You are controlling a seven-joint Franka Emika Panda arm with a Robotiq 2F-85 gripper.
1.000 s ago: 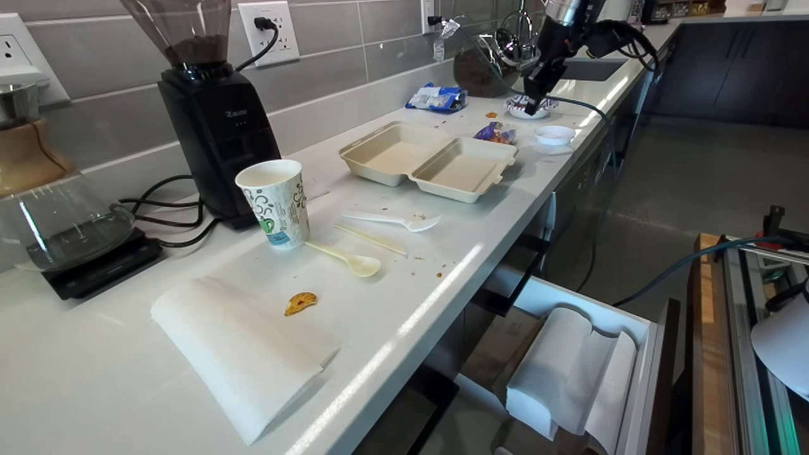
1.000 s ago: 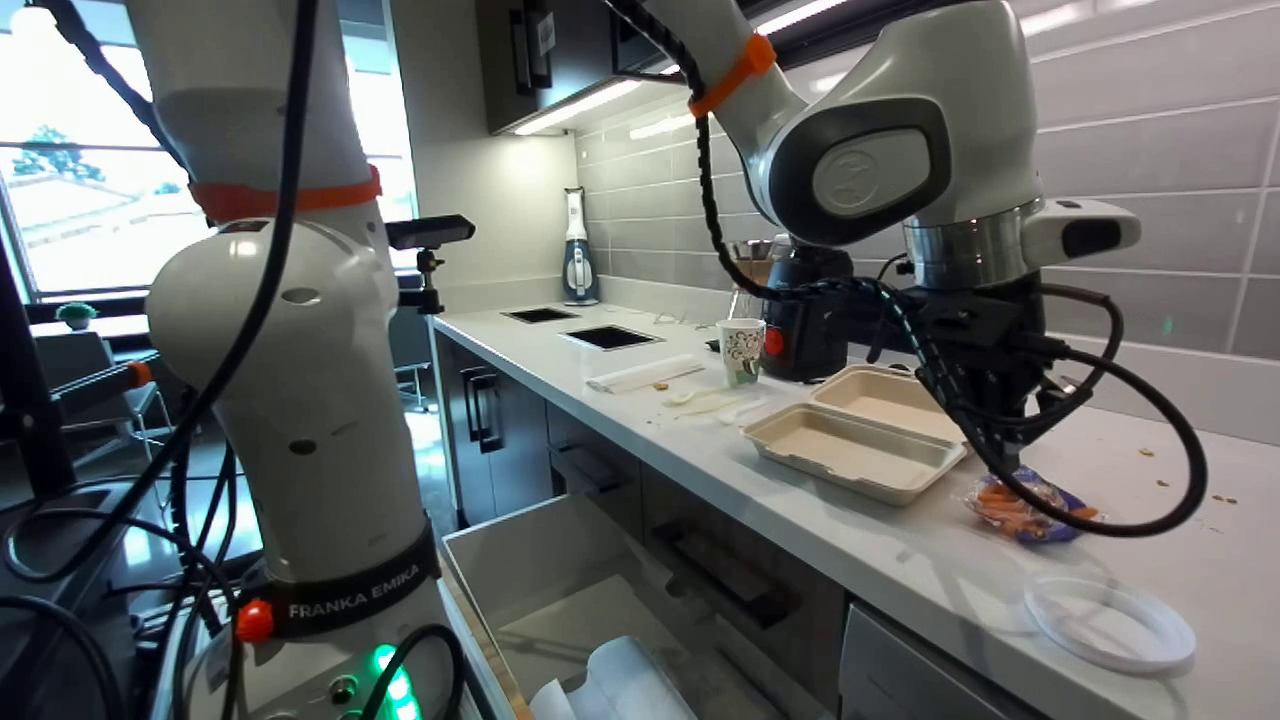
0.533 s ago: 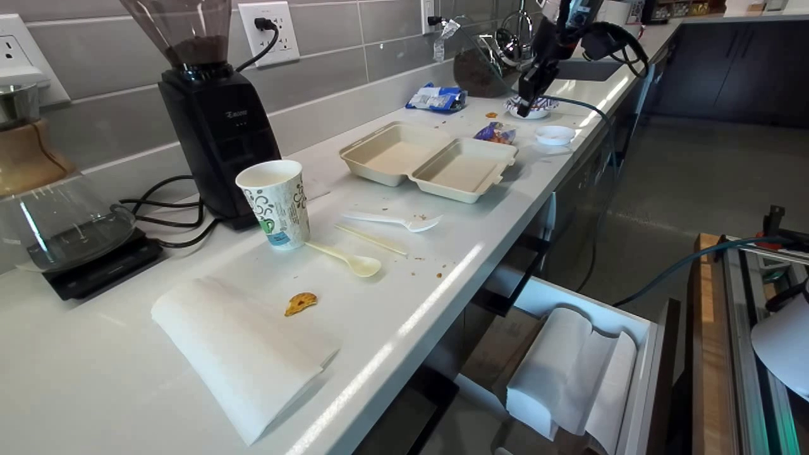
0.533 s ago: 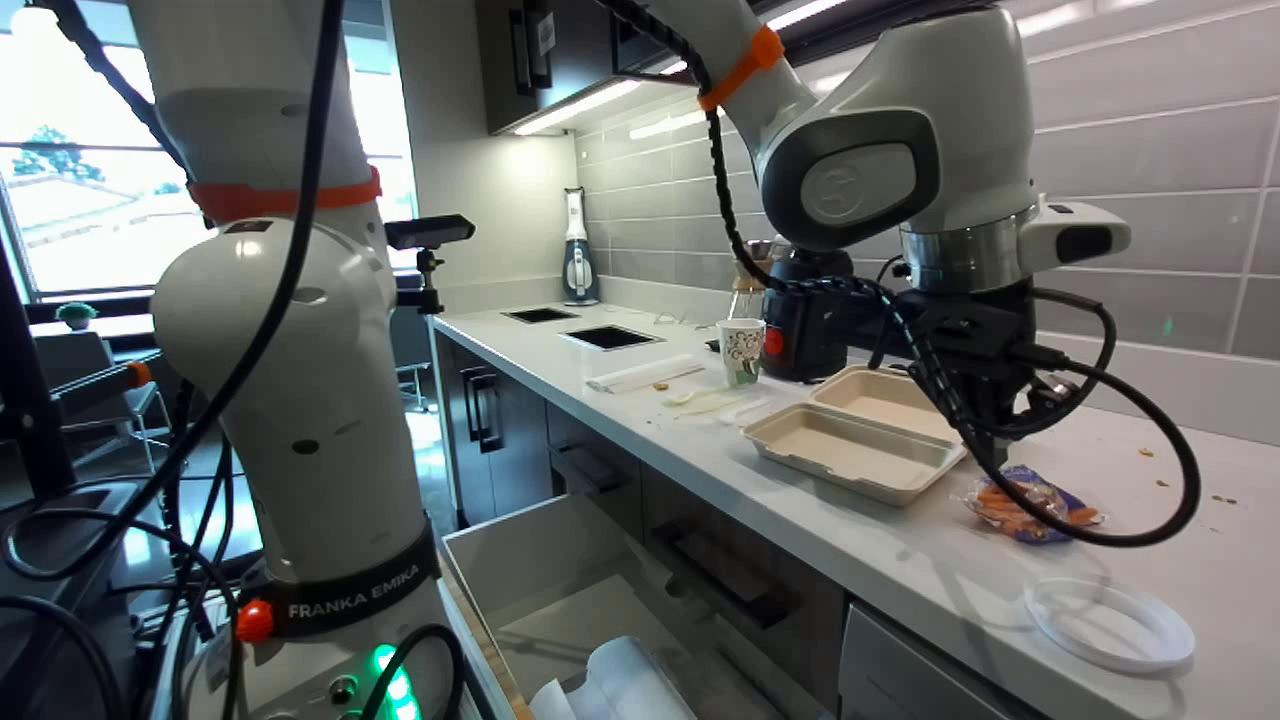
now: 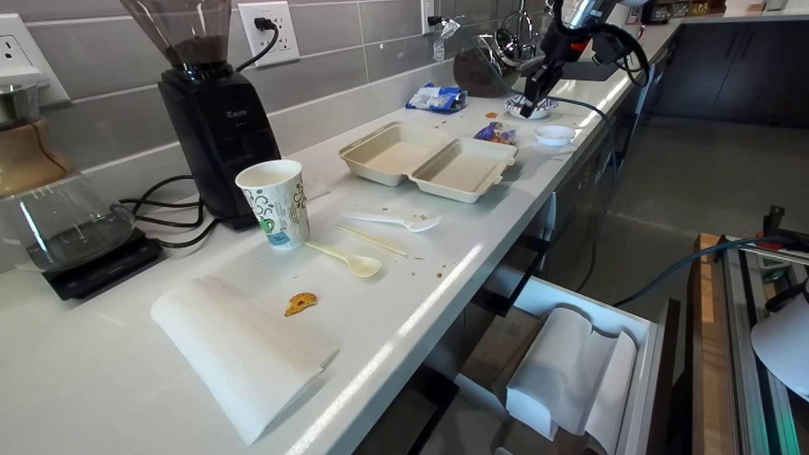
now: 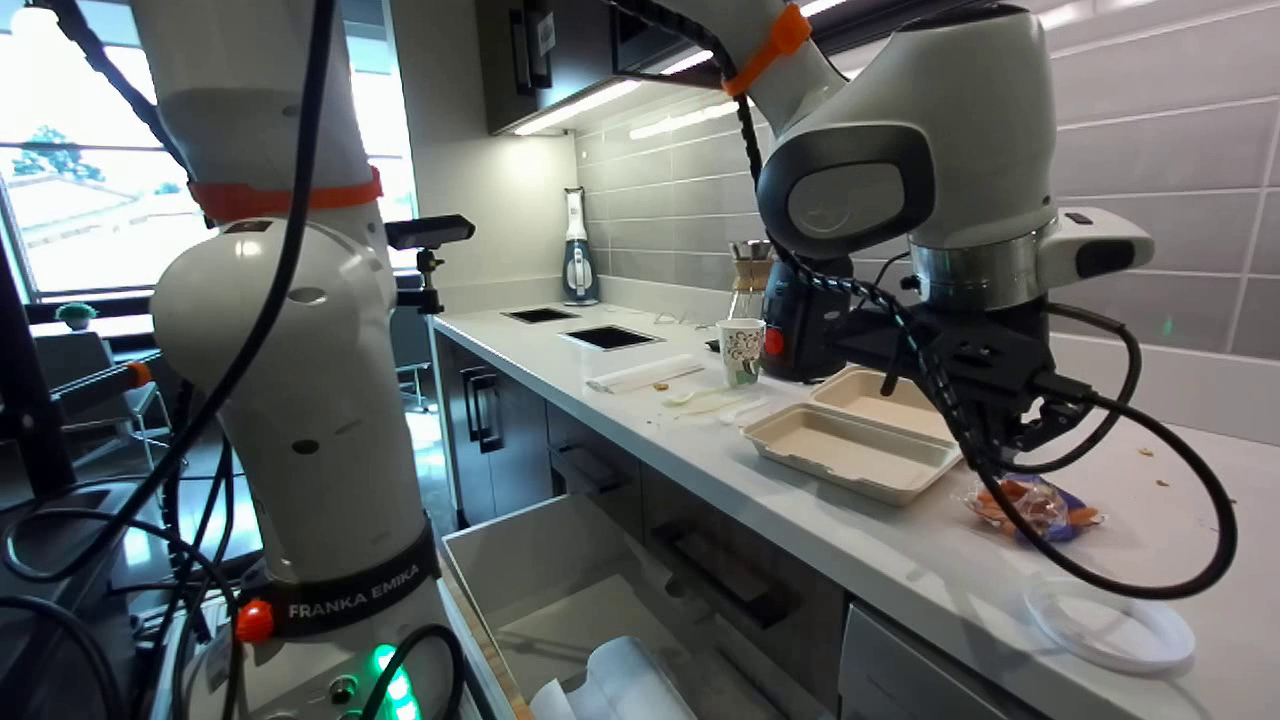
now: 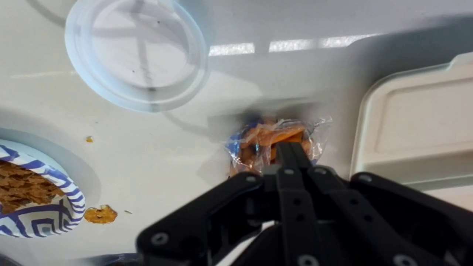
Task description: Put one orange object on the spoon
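Observation:
The orange object (image 7: 101,214) lies on the counter right beside the patterned bowl's rim in the wrist view. It also shows in an exterior view (image 5: 491,115) as a tiny bright bit. The pale spoon (image 5: 361,265) lies on the counter with its handle end at the paper cup (image 5: 275,202). My gripper (image 7: 292,145) has its fingers pressed together, with nothing seen between them. In the wrist view its tips overlap the bag of carrots (image 7: 255,136); how high above it they are I cannot tell. In an exterior view my gripper (image 5: 526,114) is far from the spoon.
A patterned bowl (image 7: 72,192) of flakes, a clear lid (image 5: 555,135) and an open takeout box (image 5: 392,158) surround the bag. A fork (image 5: 414,223), a pale stick (image 5: 373,240), a duller orange-brown chip (image 5: 301,303) and a napkin (image 5: 234,354) lie nearer. A drawer stands open.
My hand and wrist have shifted and tilted slightly, and the cable loop has swung lower. The gripper stays over the bag of carrots. No object on the counter has moved.

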